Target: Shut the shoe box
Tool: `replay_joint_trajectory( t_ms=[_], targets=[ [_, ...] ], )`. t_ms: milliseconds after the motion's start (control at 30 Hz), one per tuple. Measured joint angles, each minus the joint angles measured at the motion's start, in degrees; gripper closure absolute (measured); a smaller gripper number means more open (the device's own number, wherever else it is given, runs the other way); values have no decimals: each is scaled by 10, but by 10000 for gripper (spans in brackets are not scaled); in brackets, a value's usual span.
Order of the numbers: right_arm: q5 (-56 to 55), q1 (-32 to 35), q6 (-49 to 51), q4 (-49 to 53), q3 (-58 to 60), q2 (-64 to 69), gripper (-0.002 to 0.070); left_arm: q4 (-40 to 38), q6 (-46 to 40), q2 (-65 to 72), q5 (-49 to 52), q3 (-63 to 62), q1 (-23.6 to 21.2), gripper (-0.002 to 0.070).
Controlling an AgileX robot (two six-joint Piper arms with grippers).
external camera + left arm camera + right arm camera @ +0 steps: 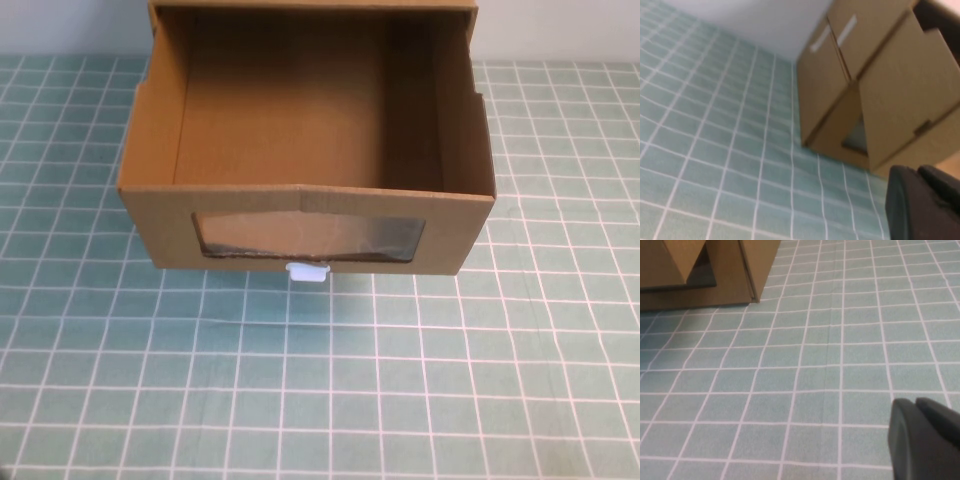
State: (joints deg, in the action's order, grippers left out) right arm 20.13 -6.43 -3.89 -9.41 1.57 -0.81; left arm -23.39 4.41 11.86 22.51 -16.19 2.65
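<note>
Box (300, 160) unmarked; L hand (925, 202), R hand (925, 440) apart.

Even, soft light; the shoe box (310, 190) interior is shaded on its right wall. Both wrist views are blurred, each dark tool edge out of focus.

Shoe box (310, 150) at the table's (320, 400) far middle, drawer pulled out toward the robot, pull tab (307, 272) just under its front window (310, 238), left gripper (925, 202) low beside the box's left side, right gripper (925, 440) over bare table near its right corner
</note>
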Motion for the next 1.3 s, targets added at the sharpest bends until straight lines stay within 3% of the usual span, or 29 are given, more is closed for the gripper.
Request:
replay_joint_trajectory(
  t_ms=[200, 567, 900, 1300],
  targets=[
    [0, 0, 0, 0, 0, 0, 689, 0, -125, 203, 140, -205, 0, 680],
    [0, 0, 0, 0, 0, 0, 689, -90, -341, 548, 184, -567, 0, 680],
    [0, 0, 0, 0, 0, 0, 689, -170, -427, 777, 247, -816, 4, 680],
    [0, 0, 0, 3, 0, 0, 689, -171, -453, 910, 256, -932, 86, 680]
  ],
)
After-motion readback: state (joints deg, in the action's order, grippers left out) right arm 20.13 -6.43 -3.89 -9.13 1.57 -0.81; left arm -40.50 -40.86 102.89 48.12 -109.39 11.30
